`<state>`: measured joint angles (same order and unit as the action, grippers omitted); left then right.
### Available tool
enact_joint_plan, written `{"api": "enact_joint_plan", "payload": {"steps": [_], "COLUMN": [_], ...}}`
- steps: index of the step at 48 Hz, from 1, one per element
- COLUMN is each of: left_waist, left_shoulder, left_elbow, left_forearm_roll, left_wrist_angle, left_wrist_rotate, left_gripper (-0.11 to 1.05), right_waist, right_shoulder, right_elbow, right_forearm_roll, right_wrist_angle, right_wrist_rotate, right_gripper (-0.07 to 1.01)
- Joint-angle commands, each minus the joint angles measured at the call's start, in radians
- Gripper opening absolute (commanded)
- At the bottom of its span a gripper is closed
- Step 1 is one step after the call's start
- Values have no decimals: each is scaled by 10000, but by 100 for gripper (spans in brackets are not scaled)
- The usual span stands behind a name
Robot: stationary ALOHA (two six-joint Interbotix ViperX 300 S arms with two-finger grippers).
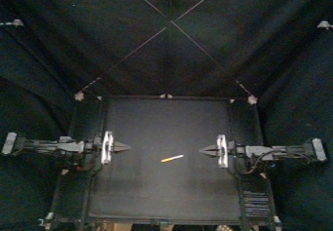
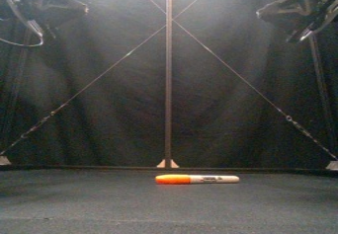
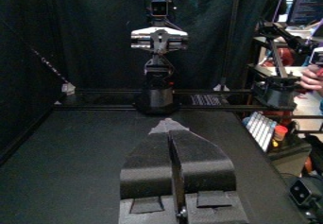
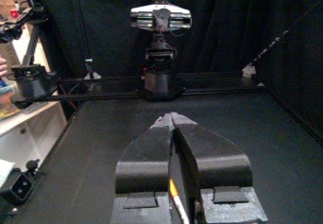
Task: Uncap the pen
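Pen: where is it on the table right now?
In the top view the pen lies flat near the middle of the table, between the left pincer and the right pincer, touching neither.

You are working in a dim booth. In the front view, soft light from above pales the back curtain (image 2: 106,90), and the desk (image 2: 79,206) lies near black. The left tool (image 3: 169,124) and right tool (image 4: 175,118) show a dull sheen; the room (image 4: 18,138) glares bright.
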<state>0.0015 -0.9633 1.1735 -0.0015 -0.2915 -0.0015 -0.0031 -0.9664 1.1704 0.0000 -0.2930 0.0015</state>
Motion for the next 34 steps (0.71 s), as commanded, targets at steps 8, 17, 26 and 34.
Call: {"api": "enact_joint_plan", "payload": {"steps": [8, 17, 26, 34], "left_waist": [46, 153, 199, 291], "left_shoulder": [1718, 3313, 4556, 5216], "left_elbow": [61, -215, -506, -690], "left_forearm_roll": [15, 184, 445, 476], "left_wrist_angle": [-261, -583, -629, -614], "left_wrist_rotate": [46, 77, 61, 61], "left_gripper": [-4, -2, 14, 36], "right_waist": [-614, -1120, -1166, -1150], "right_shoulder": [1810, 4648, 7302, 8652], "right_elbow": [61, -460, -1442, -2178], "right_forearm_roll": [-31, -46, -230, -552], "right_wrist_angle": [-77, -77, 0, 261], "right_wrist_rotate": [15, 0, -138, 0], "right_gripper": [3, 4, 31, 70]}}
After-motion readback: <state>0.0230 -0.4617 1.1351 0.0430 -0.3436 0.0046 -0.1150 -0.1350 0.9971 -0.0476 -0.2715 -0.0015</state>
